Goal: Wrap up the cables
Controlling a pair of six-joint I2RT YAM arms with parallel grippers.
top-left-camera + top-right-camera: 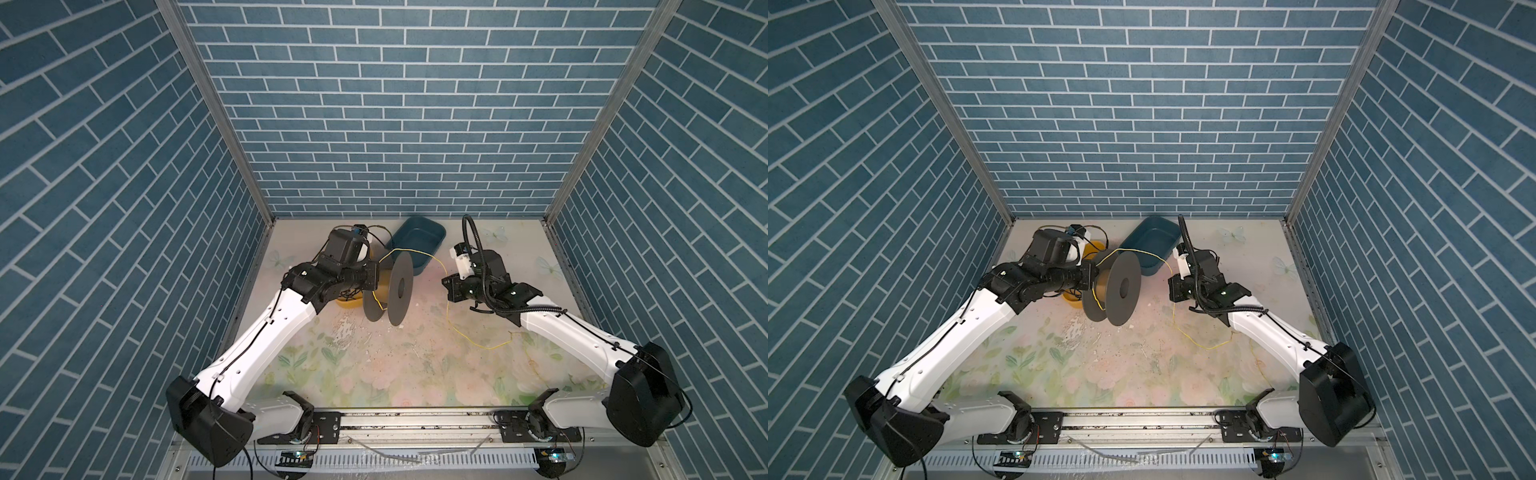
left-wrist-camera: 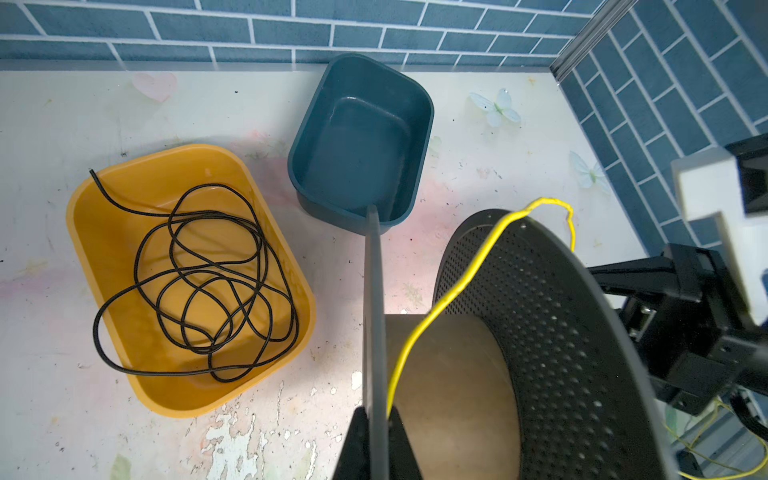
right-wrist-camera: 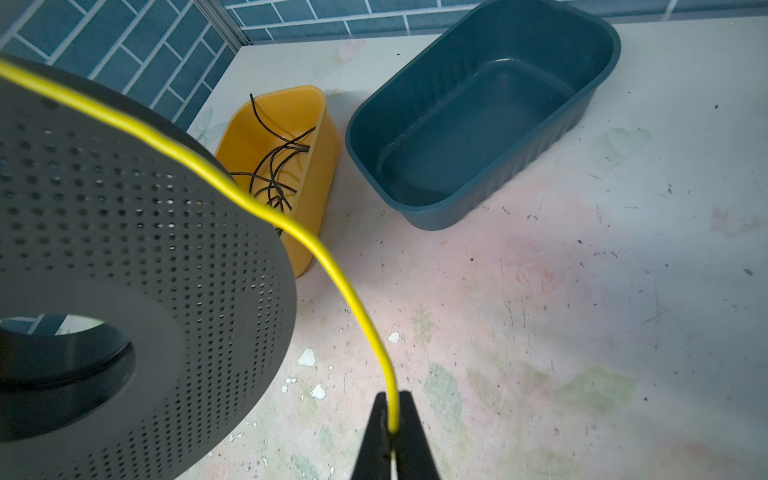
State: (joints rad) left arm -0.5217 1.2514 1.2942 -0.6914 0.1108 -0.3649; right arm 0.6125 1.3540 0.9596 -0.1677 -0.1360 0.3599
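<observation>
A dark grey spool (image 1: 388,286) (image 1: 1117,289) is held up off the table. My left gripper (image 2: 378,411) is shut on the edge of its near flange (image 2: 374,291). The yellow cable (image 2: 457,286) runs from beside the left jaws, over the brown core (image 2: 453,395) and across the rim of the perforated flange (image 2: 561,332). From there the cable (image 3: 332,266) arcs down into my right gripper (image 3: 392,395), which is shut on it just right of the spool (image 3: 124,249). Below that grip, the cable (image 1: 448,311) (image 1: 1175,316) hangs down and trails loose over the table.
A yellow bin (image 2: 83,232) (image 3: 320,137) holding a tangle of black wires (image 2: 199,282) sits behind the left arm. A dark blue empty bin (image 2: 424,137) (image 3: 602,83) (image 1: 432,241) stands behind the spool. Blue brick walls close in three sides.
</observation>
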